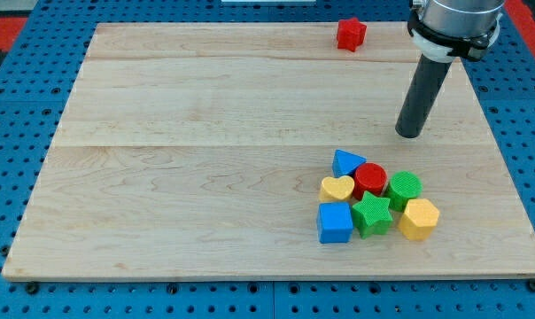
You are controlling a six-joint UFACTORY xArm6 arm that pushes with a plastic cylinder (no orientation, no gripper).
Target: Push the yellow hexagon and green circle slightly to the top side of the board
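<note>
Surface: a pale wooden board (pixel 205 177) of joined planks, lying on a blue perforated base (pixel 11 106); red shows at the view's top corners.
Containers: I make out no tray, bowl or box; the blocks lie straight on the wood.
Nearest row: a blue plastic cube (pixel 335 222), a green star block (pixel 372 215) and the yellow hexagon block (pixel 418 219), side by side toward the view's bottom right.
Middle row: a yellow heart block (pixel 337 188), a red cylinder block (pixel 370 180) and the green circle block (pixel 405 187), which sits just above the yellow hexagon, touching or nearly so.
Back of cluster: a blue triangular block (pixel 345 162), pressed against the red cylinder.
My tip (pixel 410 136): resting on the board above the cluster, near the green circle but apart from it.
Jaws: the rod has none and holds nothing.
Far edge: a small red star-like block (pixel 351 34), alone near the view's top.
</note>
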